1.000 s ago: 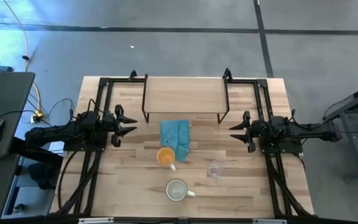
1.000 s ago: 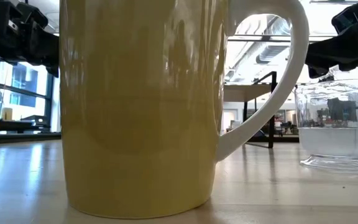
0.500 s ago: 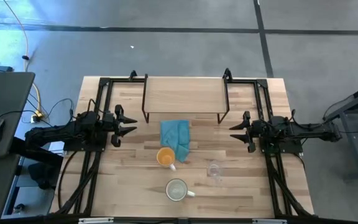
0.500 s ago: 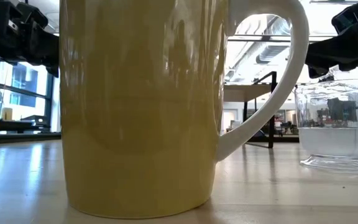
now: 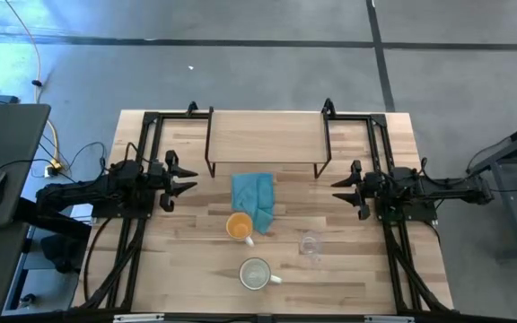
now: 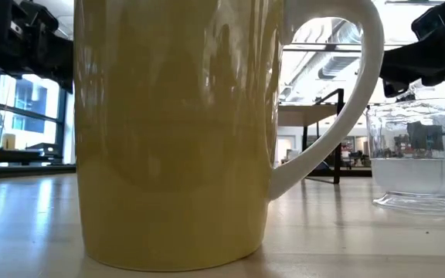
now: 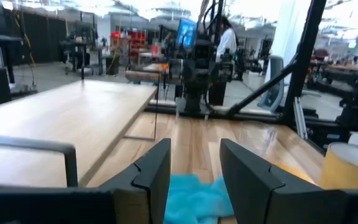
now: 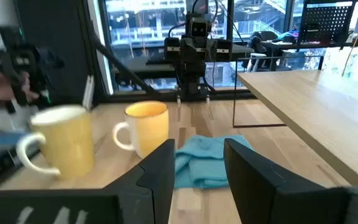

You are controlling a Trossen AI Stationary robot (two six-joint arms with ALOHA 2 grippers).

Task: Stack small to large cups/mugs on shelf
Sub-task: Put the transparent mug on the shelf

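No cup has been moved onto the shelf [image 5: 266, 137]. The orange mug [image 5: 239, 226] is found touching the teal cloth [image 5: 254, 198]; the cream mug [image 5: 256, 274] sits nearest the table's front edge, and the glass cup [image 5: 310, 245] stands just right of both. The left gripper [image 5: 183, 187] and right gripper [image 5: 339, 189] are held apart at the table's sides, fingers spread, nothing gripped.

Risks are judged as follows: the cloth could be snagged when the orange mug is taken; the glass could slip from a pinch.

In the low view, most of the scene is blocked by the cream mug; the orange mug is not seen there, and the shelf only in part.
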